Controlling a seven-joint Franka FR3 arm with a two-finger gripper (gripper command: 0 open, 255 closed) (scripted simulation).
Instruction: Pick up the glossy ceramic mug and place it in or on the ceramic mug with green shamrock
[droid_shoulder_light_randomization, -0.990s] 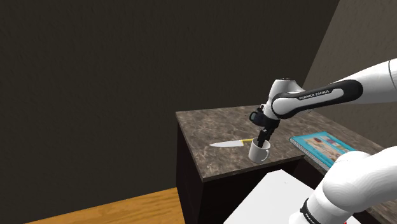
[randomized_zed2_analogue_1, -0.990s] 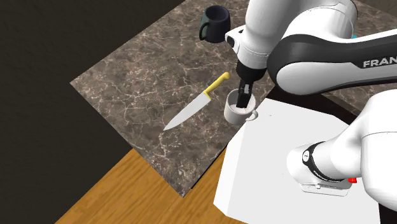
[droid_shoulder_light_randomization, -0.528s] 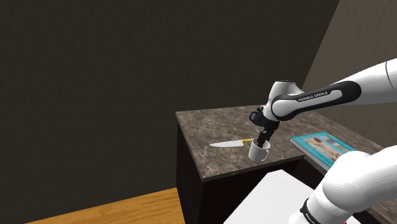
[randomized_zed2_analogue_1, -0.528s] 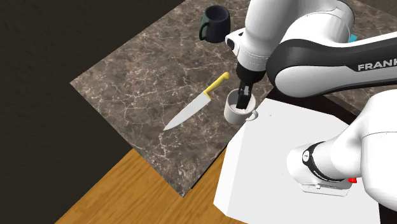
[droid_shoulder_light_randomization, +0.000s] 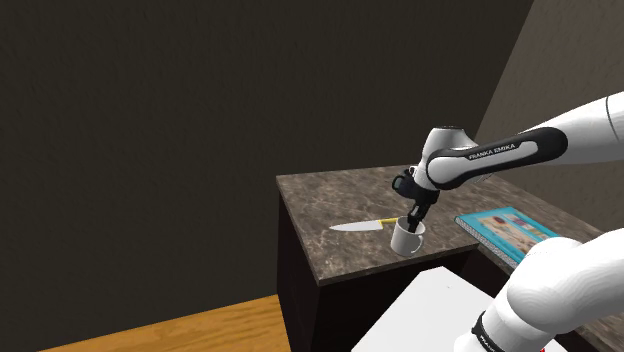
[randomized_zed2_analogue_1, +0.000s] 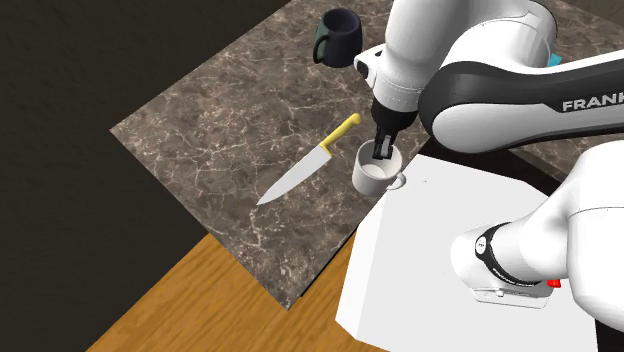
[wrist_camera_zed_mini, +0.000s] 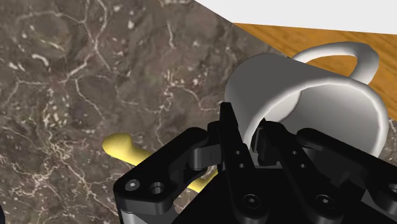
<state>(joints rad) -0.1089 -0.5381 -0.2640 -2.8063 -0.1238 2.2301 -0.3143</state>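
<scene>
A white mug (randomized_zed2_analogue_1: 374, 172) with a handle stands on the dark marble counter (randomized_zed2_analogue_1: 230, 130), close to the stand's corner. My black gripper (randomized_zed2_analogue_1: 384, 150) comes down from above and is shut on the mug's rim, one finger inside and one outside. In the wrist view the fingers (wrist_camera_zed_mini: 232, 137) clasp the white mug's (wrist_camera_zed_mini: 318, 95) wall, with its handle on the far side. From the shoulder view the gripper (droid_shoulder_light_randomization: 413, 218) sits on top of the mug (droid_shoulder_light_randomization: 407, 238). A dark navy mug (randomized_zed2_analogue_1: 338, 35) stands farther back on the counter.
A yellow-handled knife (randomized_zed2_analogue_1: 305, 165) lies on the counter beside the white mug, its handle (wrist_camera_zed_mini: 124, 147) next to the gripper. A blue book (droid_shoulder_light_randomization: 508, 232) lies on the counter at the shoulder view's right. The white stand (randomized_zed2_analogue_1: 440, 260) abuts the counter. A wooden floor (randomized_zed2_analogue_1: 200, 300) lies below the counter's edge.
The fingers, which stood apart around the mug's rim, have closed on its wall. The arm and the mug have hardly moved.
</scene>
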